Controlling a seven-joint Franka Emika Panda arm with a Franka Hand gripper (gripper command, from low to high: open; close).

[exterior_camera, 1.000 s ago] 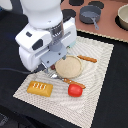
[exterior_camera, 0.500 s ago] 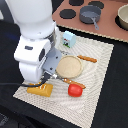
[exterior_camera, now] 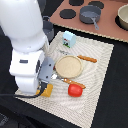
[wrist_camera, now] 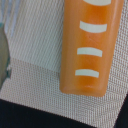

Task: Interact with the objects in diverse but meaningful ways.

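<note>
Bread loaf (wrist_camera: 90, 45) — flat on mat (wrist_camera: 35, 95), long axis near upright in wrist view

Arm hides most of bread loaf (exterior_camera: 47, 90).

Bread loaf (wrist_camera: 90, 45) flat on mat; tomato (exterior_camera: 75, 90) nearby; carton (exterior_camera: 68, 39) upright.

A pale striped cloth (exterior_camera: 95, 70) covers a black table (exterior_camera: 117, 100), with a brown hob board (exterior_camera: 107, 22) bearing dark rings at one o'clock.
</note>
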